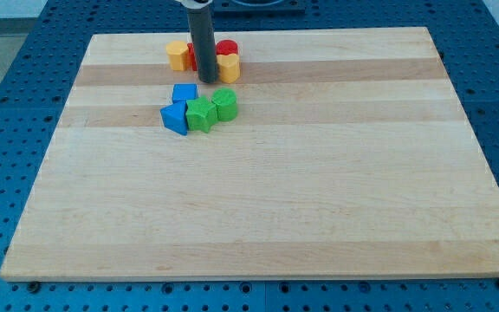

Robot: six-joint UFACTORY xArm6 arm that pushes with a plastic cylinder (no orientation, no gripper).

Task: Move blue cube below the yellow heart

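The blue cube lies in the upper left part of the wooden board, at the top of a tight cluster of blue and green blocks. The yellow heart lies above and to the right of it, near the board's top edge. My tip rests on the board just left of the yellow heart's lower edge and just above and right of the blue cube. The rod hides part of what lies between the two yellow blocks.
A blue triangle-like block, a green star and a green round block touch one another below the cube. A yellow hexagon-like block and a red round block sit beside the heart. A red block shows partly behind the rod.
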